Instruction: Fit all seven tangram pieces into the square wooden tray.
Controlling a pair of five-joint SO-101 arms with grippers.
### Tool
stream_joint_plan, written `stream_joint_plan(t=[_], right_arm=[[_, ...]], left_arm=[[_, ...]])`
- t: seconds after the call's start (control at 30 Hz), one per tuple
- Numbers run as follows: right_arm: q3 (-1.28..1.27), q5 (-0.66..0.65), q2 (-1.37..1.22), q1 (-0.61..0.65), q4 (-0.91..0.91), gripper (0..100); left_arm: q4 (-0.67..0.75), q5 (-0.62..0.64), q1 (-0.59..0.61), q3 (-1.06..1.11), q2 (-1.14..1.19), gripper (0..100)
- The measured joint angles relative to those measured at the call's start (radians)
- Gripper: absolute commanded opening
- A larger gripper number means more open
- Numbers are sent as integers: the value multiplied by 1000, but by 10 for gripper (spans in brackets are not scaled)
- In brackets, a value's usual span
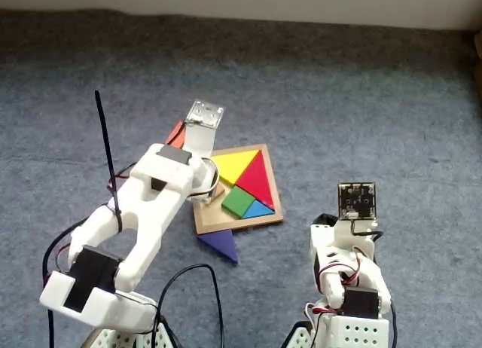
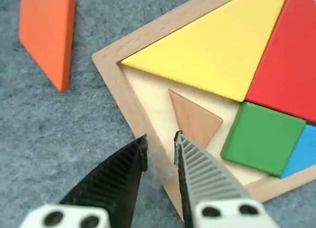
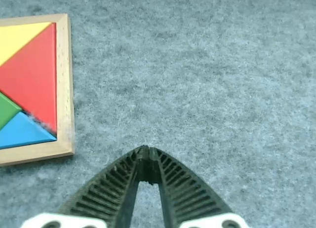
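The square wooden tray (image 1: 239,224) holds a yellow triangle (image 1: 232,166), a red triangle (image 1: 258,181), a green square (image 1: 238,202) and a blue triangle (image 1: 258,209). A small brown triangle (image 2: 195,119) lies flat in the tray (image 2: 111,75) beside the green square (image 2: 261,136), under the yellow triangle (image 2: 217,45). My left gripper (image 2: 160,138) hovers over the tray's rim right by the brown triangle, slightly open and holding nothing. An orange parallelogram (image 2: 47,30) lies on the carpet beyond the tray. A purple triangle (image 1: 221,244) lies off the tray's near edge. My right gripper (image 3: 148,150) is shut and empty, over bare carpet beside the tray (image 3: 64,80).
Grey carpet covers the whole table. The left arm (image 1: 143,212) reaches over the tray's left side, with black cables (image 1: 105,148) trailing near it. The right arm (image 1: 346,257) stands folded at the near right. Open carpet lies to the right of the tray and beyond it.
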State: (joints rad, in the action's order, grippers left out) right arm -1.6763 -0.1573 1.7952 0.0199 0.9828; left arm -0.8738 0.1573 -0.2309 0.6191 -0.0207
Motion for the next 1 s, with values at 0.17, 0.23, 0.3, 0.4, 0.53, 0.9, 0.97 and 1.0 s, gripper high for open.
stream_joint_plan(t=[0.17, 0.23, 0.3, 0.4, 0.53, 0.9, 0.97, 1.0], right_arm=[[0, 0, 0, 0, 0, 9], [0, 0, 0, 0, 6, 9], [0, 0, 0, 0, 6, 9], [0, 0, 0, 0, 9, 9], [0, 0, 0, 0, 9, 9], [0, 0, 0, 0, 9, 9], [0, 0, 0, 0, 9, 9], [0, 0, 0, 0, 9, 9]], left_arm=[[8, 0, -25, -44, 72, 112], [-14, 0, -29, -97, 118, 112], [-55, 0, -34, -152, 163, 112], [-97, 0, -35, -210, 201, 112], [-106, 0, -58, -224, 204, 109], [-109, 0, -68, -68, -91, 112], [-109, 0, -48, -40, -153, 113], [-109, 0, -25, -35, -178, 113]])
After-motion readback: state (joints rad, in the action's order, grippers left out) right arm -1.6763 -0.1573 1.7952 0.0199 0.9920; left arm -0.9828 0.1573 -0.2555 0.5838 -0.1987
